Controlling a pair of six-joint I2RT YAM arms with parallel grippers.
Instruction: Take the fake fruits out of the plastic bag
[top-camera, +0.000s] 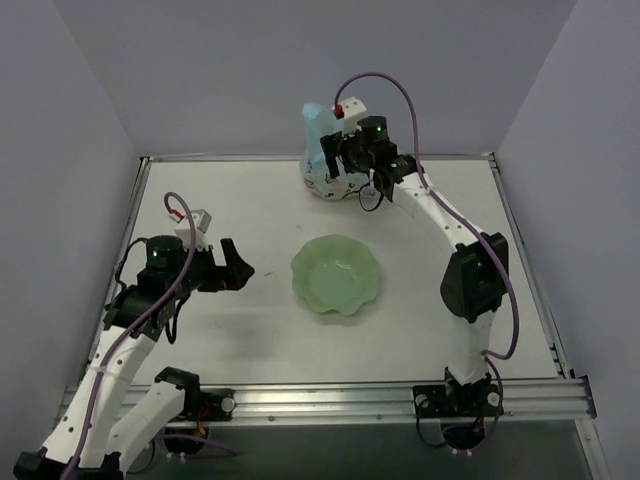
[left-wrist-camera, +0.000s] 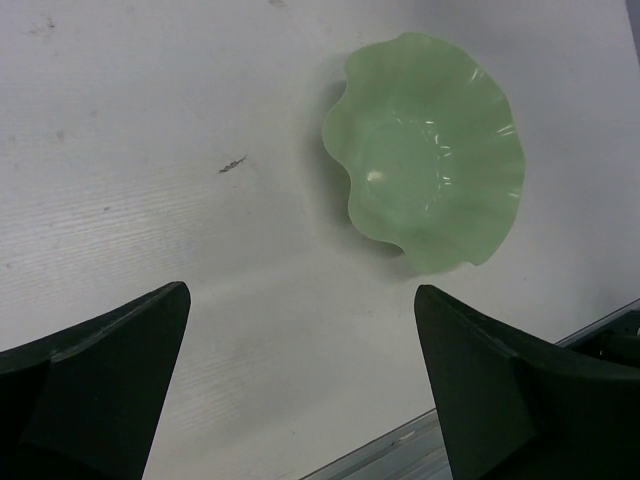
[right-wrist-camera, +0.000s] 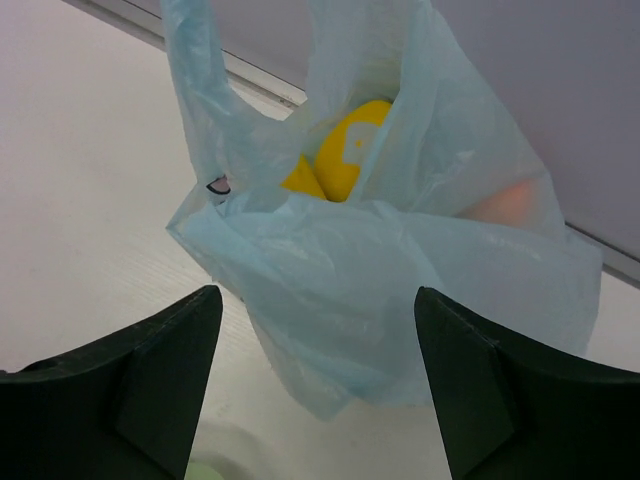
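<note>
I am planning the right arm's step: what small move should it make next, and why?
Probably close the right gripper on the near rim of the plastic bag. Its jaws stand open, aimed at the bag's upper front edge, while a yellow fruit shows higher, in the opening.

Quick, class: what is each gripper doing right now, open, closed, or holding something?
Left gripper: open, holding nothing, near the green bowl.
Right gripper: open, holding nothing, facing the plastic bag.
</note>
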